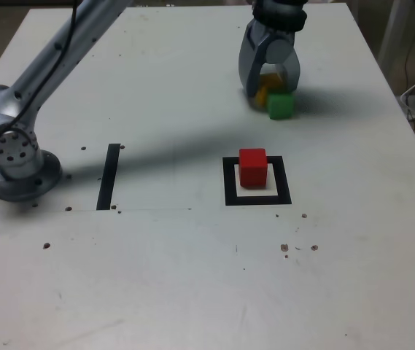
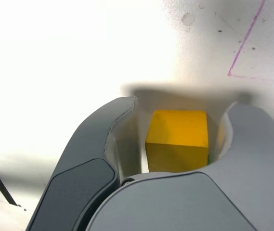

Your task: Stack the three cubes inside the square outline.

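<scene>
My gripper point(image 1: 270, 93) is down on the table at the back right of the exterior view, shut on the yellow cube point(image 1: 263, 89). In the wrist view the yellow cube point(image 2: 177, 139) fills the space between the two grey fingers of the gripper point(image 2: 181, 113), still resting on the table. The green cube point(image 1: 281, 106) sits right against the yellow one, on the side nearer the front. The red cube point(image 1: 252, 167) stands alone inside the square outline point(image 1: 229, 182), towards its back edge.
A thin black strip point(image 1: 109, 176) lies on the table at the exterior view's left, near the arm's base point(image 1: 14, 157). Small dark specks dot the white tabletop. A purple line point(image 2: 245, 45) is drawn on the table beyond the gripper.
</scene>
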Robot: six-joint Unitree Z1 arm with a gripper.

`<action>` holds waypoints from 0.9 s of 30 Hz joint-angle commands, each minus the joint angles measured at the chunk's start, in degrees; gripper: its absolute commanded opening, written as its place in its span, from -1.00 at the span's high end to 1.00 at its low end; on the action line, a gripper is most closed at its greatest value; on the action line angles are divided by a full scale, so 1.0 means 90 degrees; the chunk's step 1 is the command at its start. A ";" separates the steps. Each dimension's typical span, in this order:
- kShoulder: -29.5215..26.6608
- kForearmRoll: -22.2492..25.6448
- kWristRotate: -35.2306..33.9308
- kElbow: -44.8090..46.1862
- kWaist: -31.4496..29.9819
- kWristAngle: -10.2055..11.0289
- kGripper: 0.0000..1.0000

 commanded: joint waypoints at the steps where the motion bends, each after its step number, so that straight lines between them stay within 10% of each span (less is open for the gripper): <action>1: 0.0012 0.0165 0.0011 -0.0008 -0.0016 -0.0009 0.43; 27: -0.1051 0.0251 -0.0027 0.0570 -0.0197 0.0248 0.44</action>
